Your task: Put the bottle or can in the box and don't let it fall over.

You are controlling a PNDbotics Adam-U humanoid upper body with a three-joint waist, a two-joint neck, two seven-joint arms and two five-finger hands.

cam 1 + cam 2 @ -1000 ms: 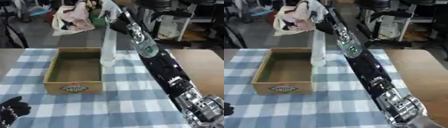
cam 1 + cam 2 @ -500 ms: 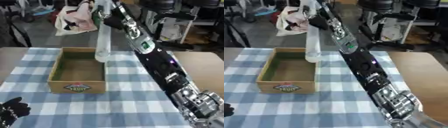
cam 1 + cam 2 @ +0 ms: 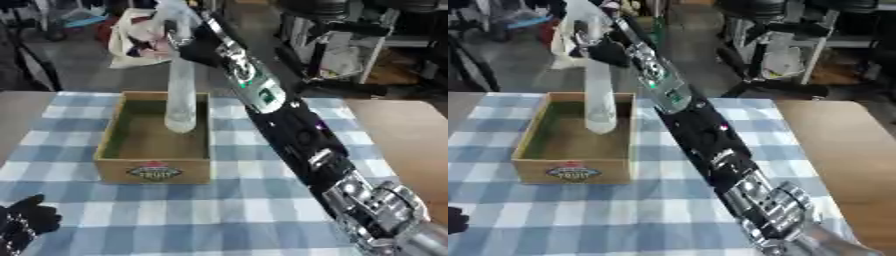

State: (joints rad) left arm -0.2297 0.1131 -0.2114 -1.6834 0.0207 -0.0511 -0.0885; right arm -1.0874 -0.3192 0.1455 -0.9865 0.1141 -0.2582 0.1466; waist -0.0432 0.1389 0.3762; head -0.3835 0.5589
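Over the box (image 3: 153,172), upright bottle (image 3: 180,95), right hand (image 3: 185,37) gripping top

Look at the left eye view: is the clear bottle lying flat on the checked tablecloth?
No. The clear bottle hangs upright from the right hand, its base over the wooden box.

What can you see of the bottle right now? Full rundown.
The bottle is tall, slim and clear, plastic by the look, with no readable label. It hangs upright, barely tilted, held near its top by the right hand, whose fingers curl round it. Its rounded bottom end sits over the right half of the open wooden box, at about rim height or higher. It does not touch the box floor. Nothing else touches it.
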